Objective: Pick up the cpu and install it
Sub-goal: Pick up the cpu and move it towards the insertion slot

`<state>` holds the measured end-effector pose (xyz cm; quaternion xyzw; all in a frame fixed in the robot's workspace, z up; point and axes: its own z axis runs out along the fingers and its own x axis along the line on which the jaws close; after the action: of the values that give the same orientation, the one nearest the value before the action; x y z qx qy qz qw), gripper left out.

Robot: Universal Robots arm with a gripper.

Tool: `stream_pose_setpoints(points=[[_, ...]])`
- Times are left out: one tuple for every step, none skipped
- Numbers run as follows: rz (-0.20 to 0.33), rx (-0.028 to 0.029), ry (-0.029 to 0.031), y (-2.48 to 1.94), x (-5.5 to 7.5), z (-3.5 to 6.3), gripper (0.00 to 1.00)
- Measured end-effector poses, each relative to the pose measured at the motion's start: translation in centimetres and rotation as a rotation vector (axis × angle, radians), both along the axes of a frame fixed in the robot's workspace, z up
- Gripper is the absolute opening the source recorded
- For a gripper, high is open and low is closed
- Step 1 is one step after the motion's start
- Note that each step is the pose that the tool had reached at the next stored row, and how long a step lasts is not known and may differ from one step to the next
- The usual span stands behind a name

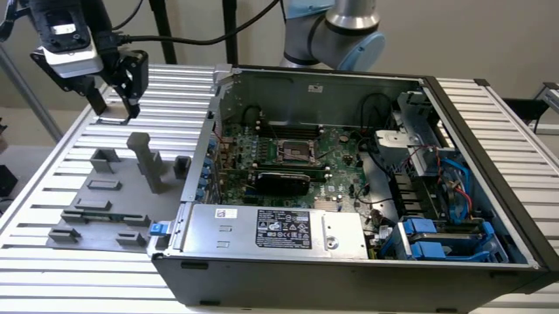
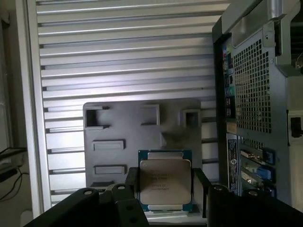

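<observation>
The cpu (image 2: 164, 182), a small square chip with a silvery metal top on a green edge, sits flat between the two dark fingers of the gripper (image 2: 166, 189), which are closed on its opposite sides. In the exterior view the gripper (image 1: 114, 112) hangs in the air at the exterior view's left, holding the cpu (image 1: 112, 120) above the far edge of a grey fixture tray (image 1: 122, 203). The tray lies on a ribbed metal table (image 1: 52, 275). Beside it stands an open computer case (image 1: 349, 278), its green motherboard (image 1: 336, 163) carrying a dark square socket (image 1: 295, 152).
</observation>
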<state>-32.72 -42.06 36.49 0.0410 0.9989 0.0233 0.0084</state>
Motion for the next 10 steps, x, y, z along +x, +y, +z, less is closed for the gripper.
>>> stream_pose_setpoints(points=[[0.0,0.0017,0.0,0.02,0.4,0.07,0.55],[0.0,0.0034,0.0001,0.05,0.7,0.14,0.55],[0.0,0.005,0.0001,0.07,1.1,0.22,0.55],[0.0,0.0069,0.0,0.1,1.5,0.29,0.55],[0.0,0.0087,0.0,0.13,1.8,0.36,0.55],[0.0,0.0103,0.0,0.16,2.2,0.43,0.55],[0.0,0.012,0.0001,0.18,2.5,0.5,0.55],[0.0,0.0135,0.0001,0.2,2.9,0.58,0.55],[0.0,0.0153,0.0,0.23,3.2,0.64,0.55],[0.0,0.0171,0.0,0.26,3.6,0.72,0.55]])
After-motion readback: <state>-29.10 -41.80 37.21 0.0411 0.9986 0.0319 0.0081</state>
